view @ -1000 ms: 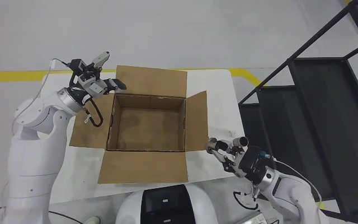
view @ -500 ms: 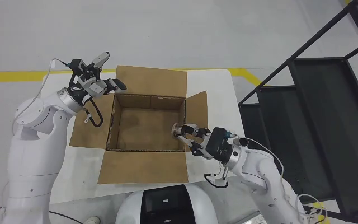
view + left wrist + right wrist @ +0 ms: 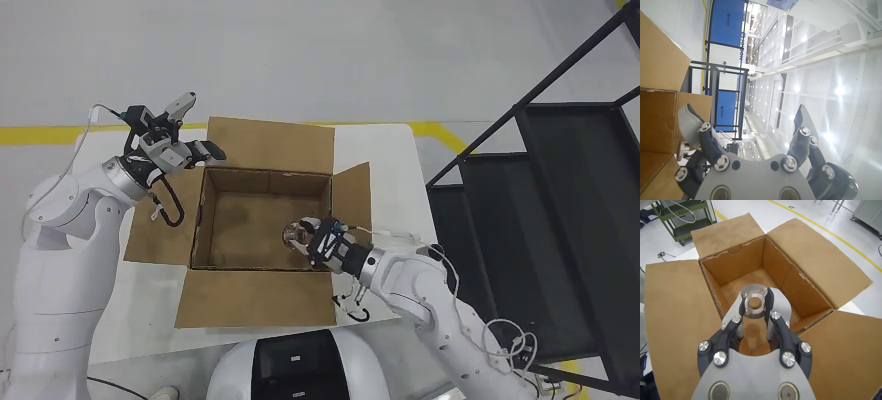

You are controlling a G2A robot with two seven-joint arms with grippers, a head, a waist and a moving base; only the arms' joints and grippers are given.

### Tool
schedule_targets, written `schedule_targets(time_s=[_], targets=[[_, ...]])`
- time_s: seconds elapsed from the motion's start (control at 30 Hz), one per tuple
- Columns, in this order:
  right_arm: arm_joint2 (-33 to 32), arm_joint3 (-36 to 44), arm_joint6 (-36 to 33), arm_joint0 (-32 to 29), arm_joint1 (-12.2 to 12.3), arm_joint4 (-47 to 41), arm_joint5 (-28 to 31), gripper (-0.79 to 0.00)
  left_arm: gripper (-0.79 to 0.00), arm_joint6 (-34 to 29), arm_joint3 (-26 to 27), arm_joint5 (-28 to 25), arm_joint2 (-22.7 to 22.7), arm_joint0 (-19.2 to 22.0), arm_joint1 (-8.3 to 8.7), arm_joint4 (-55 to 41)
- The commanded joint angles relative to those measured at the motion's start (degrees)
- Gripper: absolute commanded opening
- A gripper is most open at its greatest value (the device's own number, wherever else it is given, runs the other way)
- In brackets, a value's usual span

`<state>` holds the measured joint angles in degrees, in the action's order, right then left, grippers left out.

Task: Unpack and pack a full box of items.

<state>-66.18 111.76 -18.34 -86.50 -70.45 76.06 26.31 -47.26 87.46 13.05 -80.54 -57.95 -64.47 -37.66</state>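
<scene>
Holding flange (image 3: 753,288) clamped by the hub in right gripper (image 3: 755,303), mid-frame in the top view, just inside the box (image 3: 268,182) near its right wall, off the cardboard floor by a height hard to judge. Gripping only a small round hub, so could slip or twist out if jolted. If dropped from here, would land hard on the cardboard and maybe roll into a corner. Could also snag the torn rim of the right wall, or press the right flap down with the forearm on the way lower. Open room toward the centre and left of the box, with all four flaps folded out flat. Left gripper (image 3: 195,128) spread wide on nothing, upper left of the top view, beside the far-left corner, well apart from the flange. No clash likely unless swung inward.
</scene>
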Motion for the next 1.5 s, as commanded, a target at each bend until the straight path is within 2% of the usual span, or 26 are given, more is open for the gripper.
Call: schedule_targets(time_s=[0.0,0.1,0.2,0.33,0.47,0.67,0.87,1.13,1.47], targets=[[0.6,0.1,0.9,0.5,-0.1,0.0,-0.6,0.000,0.000,0.0,0.0,0.0,0.0,0.0,0.00,0.0],[0.7,1.3,4.2,0.8,-0.1,-0.9,-0.6,0.000,0.000,0.0,0.0,0.0,0.0,0.0,0.00,0.0],[-1.4,3.9,11.3,-0.2,0.0,-4.6,0.8,0.000,0.000,0.0,0.0,0.0,0.0,0.0,0.00,0.0],[-8.0,8.3,19.1,-4.3,0.7,-7.6,1.2,0.000,0.000,0.0,0.0,0.0,0.0,0.0,0.00,0.0],[-16.3,11.8,22.8,-10.5,1.5,-8.8,0.8,0.000,0.000,0.0,0.0,0.0,0.0,0.0,0.00,0.0],[-27.1,11.6,20.7,-20.8,2.2,-10.0,-1.7,0.000,0.000,0.0,0.0,0.0,0.0,0.0,0.00,0.0],[-32.7,7.9,19.8,-28.4,2.3,-11.1,-2.7,0.000,0.000,0.0,0.0,0.0,0.0,0.0,0.00,0.0],[-32.6,3.3,17.8,-32.8,2.3,-7.6,-3.8,0.000,0.000,0.0,0.0,0.0,0.0,0.0,0.00,0.0],[-29.9,-7.1,13.5,-31.7,2.5,-3.9,-4.1,0.000,0.000,0.0,0.0,0.0,0.0,0.0,0.00,0.0]])
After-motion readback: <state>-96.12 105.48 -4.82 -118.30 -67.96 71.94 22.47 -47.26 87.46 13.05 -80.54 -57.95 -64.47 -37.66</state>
